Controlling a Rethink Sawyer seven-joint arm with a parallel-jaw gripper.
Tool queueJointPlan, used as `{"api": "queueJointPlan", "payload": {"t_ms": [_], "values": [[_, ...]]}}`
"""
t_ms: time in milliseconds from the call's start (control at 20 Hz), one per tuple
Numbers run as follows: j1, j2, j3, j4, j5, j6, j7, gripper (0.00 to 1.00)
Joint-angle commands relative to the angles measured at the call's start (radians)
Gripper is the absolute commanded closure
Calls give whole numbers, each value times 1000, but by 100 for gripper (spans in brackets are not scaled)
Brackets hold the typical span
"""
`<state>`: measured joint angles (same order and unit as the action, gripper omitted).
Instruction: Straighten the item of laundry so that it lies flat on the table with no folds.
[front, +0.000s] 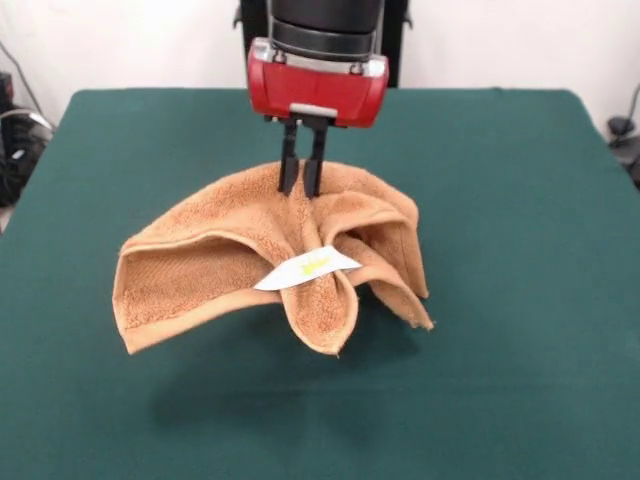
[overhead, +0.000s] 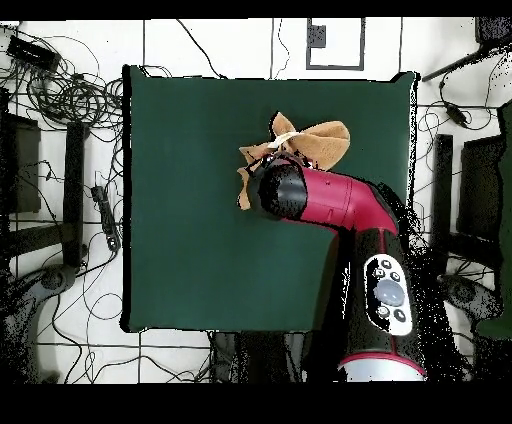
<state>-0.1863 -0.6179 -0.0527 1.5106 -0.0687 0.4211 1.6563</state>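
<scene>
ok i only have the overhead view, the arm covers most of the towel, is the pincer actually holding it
Observer: Yes. In the front view the pincer is shut on the towel, pinching a bunch of cloth near its middle.
Operator: is it flat at all
Observer: No. It hangs in drooping folds around the pinch point, and a shadow shows on the table under it.
Operator: can you see the tag
Observer: Yes, the white tag with yellow print faces the front camera, sticking out between two folds below the pincer.
</scene>
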Motion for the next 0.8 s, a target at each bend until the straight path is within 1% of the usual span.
{"api": "queueJointPlan", "payload": {"t_ms": [50, 300, 550, 800], "values": [[-48, 9, 58, -13, 74, 300, 107, 100], [-53, 13, 67, 5, 71, 284, 113, 100], [-45, -74, 71, 176, 81, 193, 170, 100], [-32, -176, 61, 308, 94, 184, 184, 100]]}}
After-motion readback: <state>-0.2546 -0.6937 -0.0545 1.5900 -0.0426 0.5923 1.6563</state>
